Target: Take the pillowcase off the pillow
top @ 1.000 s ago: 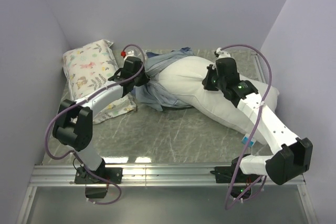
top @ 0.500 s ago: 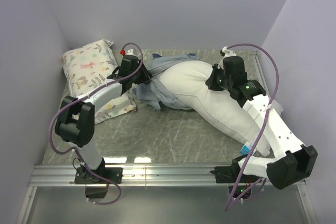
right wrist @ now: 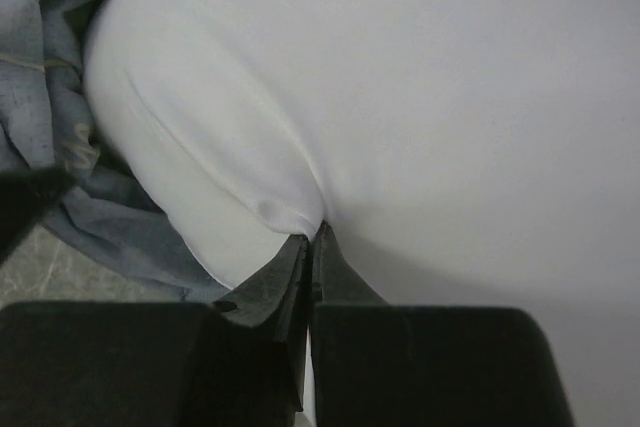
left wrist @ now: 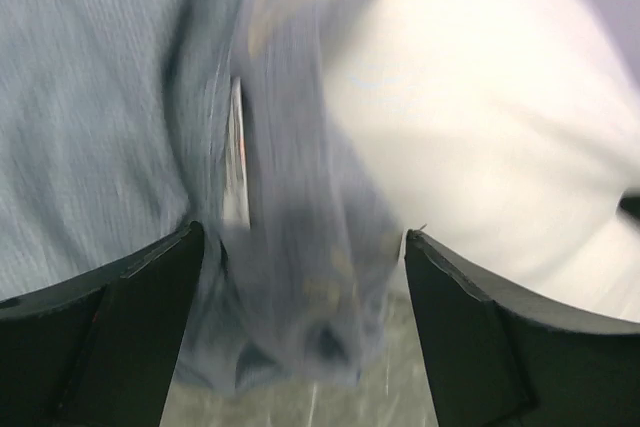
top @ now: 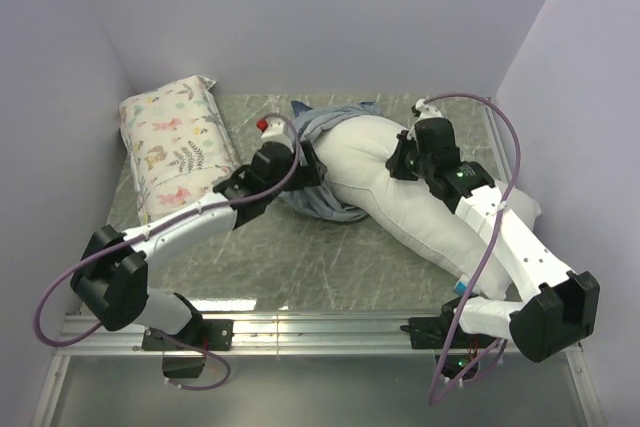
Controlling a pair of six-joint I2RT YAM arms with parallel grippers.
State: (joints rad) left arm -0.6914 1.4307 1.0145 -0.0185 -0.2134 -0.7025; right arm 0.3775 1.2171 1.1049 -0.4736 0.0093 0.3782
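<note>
The plain white pillow (top: pixel 410 192) lies slantwise across the table, its left end still in the bunched blue-grey pillowcase (top: pixel 318 199). In the top view my left gripper (top: pixel 303 162) is at that bunched end. The left wrist view shows it (left wrist: pixel 302 232) open wide, with blurred folds of pillowcase (left wrist: pixel 290 247) loose between the fingers (left wrist: pixel 110 317) and the pillow (left wrist: pixel 480 117) to the right. My right gripper (top: pixel 405 162) rests on top of the pillow. In the right wrist view it (right wrist: pixel 313 234) is shut on a pinch of the pillow (right wrist: pixel 450 97), pillowcase (right wrist: pixel 60 137) at the left.
A smaller floral-print pillow (top: pixel 172 142) lies at the far left by the wall. Lilac walls close in the table on the left, back and right. A metal rail (top: pixel 320 332) runs along the near edge, with both arm bases on it.
My left gripper has opened and let go of the pillowcase, and the left arm has swung right and nearer. The right gripper stays shut on the pillow, which has shifted slightly.
</note>
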